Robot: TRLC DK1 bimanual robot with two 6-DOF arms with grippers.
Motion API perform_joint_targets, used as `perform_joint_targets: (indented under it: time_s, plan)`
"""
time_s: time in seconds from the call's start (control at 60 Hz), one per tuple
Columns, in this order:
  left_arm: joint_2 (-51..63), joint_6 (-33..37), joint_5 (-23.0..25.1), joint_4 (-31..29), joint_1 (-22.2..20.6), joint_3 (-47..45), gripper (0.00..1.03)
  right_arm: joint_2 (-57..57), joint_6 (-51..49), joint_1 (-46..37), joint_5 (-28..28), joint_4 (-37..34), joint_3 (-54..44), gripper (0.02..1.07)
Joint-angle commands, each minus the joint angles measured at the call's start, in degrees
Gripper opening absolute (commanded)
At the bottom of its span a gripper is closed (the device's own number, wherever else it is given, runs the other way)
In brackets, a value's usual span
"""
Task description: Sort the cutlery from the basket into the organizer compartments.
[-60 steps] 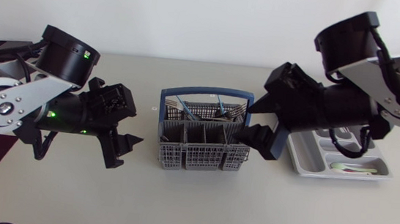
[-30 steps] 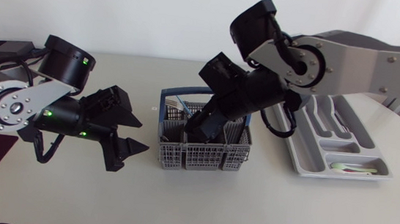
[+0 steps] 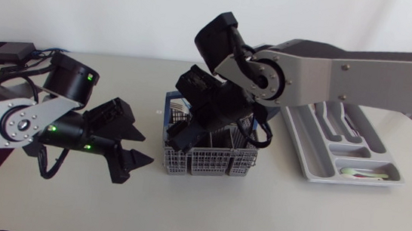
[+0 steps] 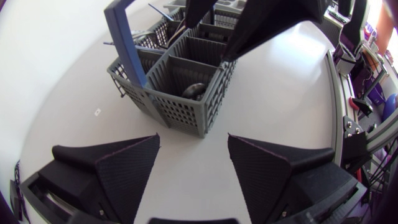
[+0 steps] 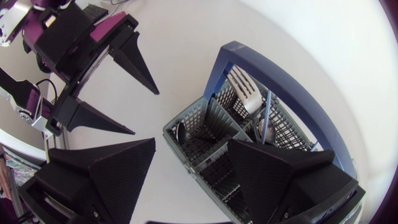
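Right gripper (image 5: 190, 147) hangs wide open over the basket (image 3: 209, 162), empty; left gripper (image 4: 194, 138), likewise spread and empty, sits beside it.

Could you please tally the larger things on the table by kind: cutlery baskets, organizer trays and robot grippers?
Cutlery basket: 1
Organizer tray: 1
Grippers: 2, the left gripper and the right gripper, both open
Total: 4
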Motion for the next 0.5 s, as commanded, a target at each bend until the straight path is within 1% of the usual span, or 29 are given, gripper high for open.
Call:
perform_joint_targets:
  time_s: [0.0, 0.067, 0.15, 0.233, 0.483]
  plan:
    - [-1.22, -1.83, 1.35, 1.73, 1.14, -2.98, 0.76, 1.23, 2.42, 0.70, 0.73, 0.64, 0.90, 0.75]
    - [-1.31, -2.09, 2.06, 2.43, 1.75, -3.33, 0.76, 1.32, 2.86, 0.70, 0.82, 1.44, 0.55, 0.70]
    - [-1.49, -2.09, 3.73, 2.78, 2.81, -3.42, 0.76, 1.93, 3.03, 1.06, 2.31, 2.05, 0.63, 0.64]
    - [-1.49, -2.09, 4.52, 3.66, 3.42, -3.60, 0.76, 2.55, 3.03, 1.23, 2.84, 2.40, 0.99, 0.64]
    - [-0.61, -2.79, 5.31, 5.77, 3.42, -4.12, 0.76, 4.30, 3.47, 2.55, 4.42, 3.81, 1.07, 0.64]
